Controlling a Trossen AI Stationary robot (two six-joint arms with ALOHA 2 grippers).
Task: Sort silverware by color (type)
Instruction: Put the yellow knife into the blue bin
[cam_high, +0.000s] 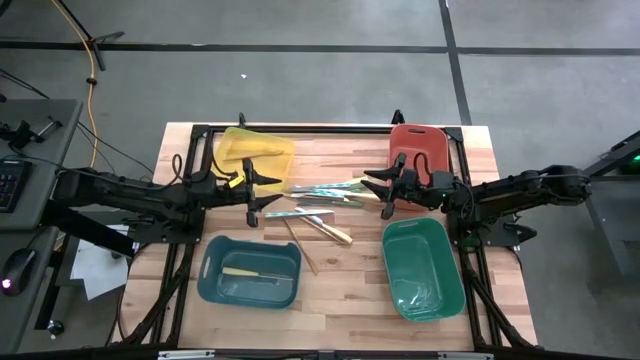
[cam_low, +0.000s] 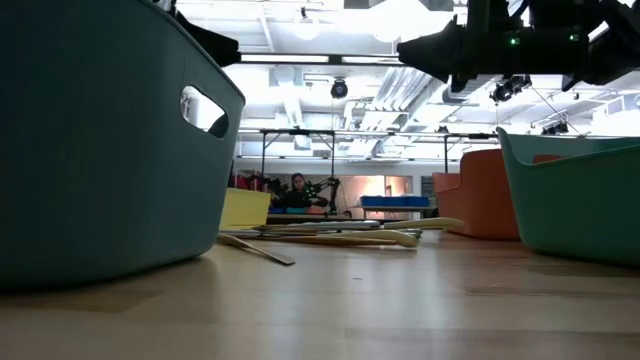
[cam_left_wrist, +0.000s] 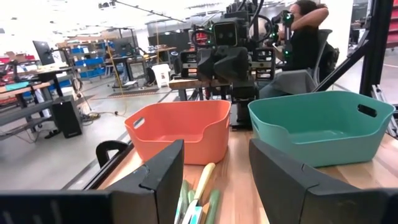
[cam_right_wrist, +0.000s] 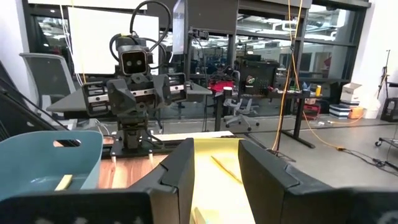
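With both tools empty, the left tool (cam_high: 262, 190) and the right tool (cam_high: 378, 186) part open, we lower one onto a single piece of the silverware (cam_high: 322, 200) heaped mid-counter between them.

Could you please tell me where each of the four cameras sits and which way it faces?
High view: above, looking straight down; both arms, left gripper, right gripper.
Low view: at tabletop height, looking across past the silverware pile; an arm overhead.
Left wrist view: faces the orange bin and green bin; own open fingers.
Right wrist view: faces the yellow bin; own fingers.
Shared: each wrist view shows the opposite arm.
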